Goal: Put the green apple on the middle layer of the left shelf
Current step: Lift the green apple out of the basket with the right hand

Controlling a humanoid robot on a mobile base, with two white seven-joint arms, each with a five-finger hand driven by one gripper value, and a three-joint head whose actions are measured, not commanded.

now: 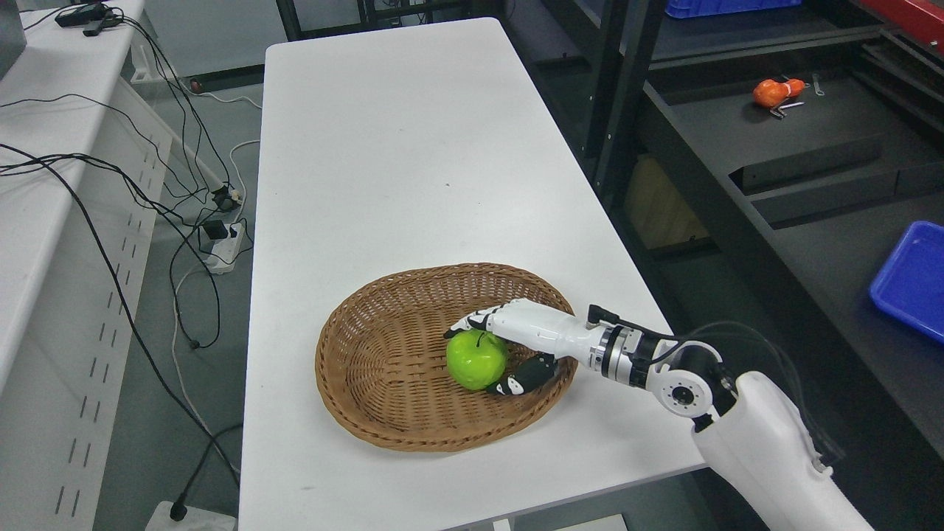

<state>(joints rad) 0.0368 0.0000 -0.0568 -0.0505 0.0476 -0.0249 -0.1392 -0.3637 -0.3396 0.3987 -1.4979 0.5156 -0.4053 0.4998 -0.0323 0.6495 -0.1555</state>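
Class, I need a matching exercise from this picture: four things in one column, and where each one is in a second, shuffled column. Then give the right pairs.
Things
1. green apple
2. wicker basket
3. blue tray
4. orange object

Places
A. on the white table, near its front edge
B. far back on the dark shelf, upper right
C. inside the basket, between the fingers of the right robot hand
D. at the right edge of the picture, on the dark shelf

Pairs: 1-C, 2-A, 3-D, 4-B

You see the right hand [516, 346] closed around the green apple [476, 360] inside the wicker basket [383, 369] on the near end of the white table [413, 162].
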